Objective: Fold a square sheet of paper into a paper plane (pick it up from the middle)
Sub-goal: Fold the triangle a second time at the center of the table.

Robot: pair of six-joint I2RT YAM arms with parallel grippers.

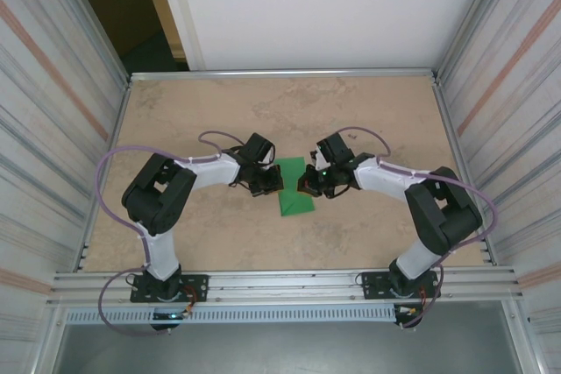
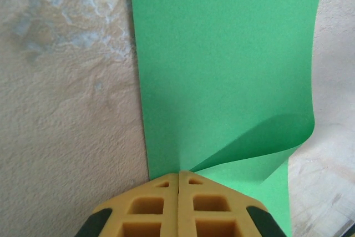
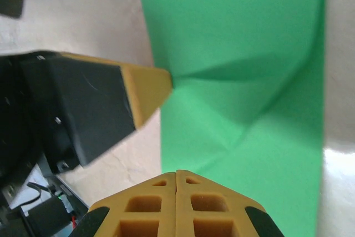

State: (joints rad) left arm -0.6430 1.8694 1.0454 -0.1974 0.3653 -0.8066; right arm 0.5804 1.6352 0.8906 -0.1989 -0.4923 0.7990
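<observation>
Overhead, two wrist close-ups, shared paper [image 1: 296, 190]

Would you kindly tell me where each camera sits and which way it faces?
Top external: above and behind, looking down on the table; left arm and right arm show, meeting at the green paper.
Left wrist: looks along the left gripper, shut on the paper's edge.
Right wrist: looks along the right gripper, also shut, but above the paper; the left gripper shows at left.
Shared: every view has the paper.

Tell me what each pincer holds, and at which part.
The green paper sheet: left pincer pinches one side edge, right pincer holds nothing.
</observation>
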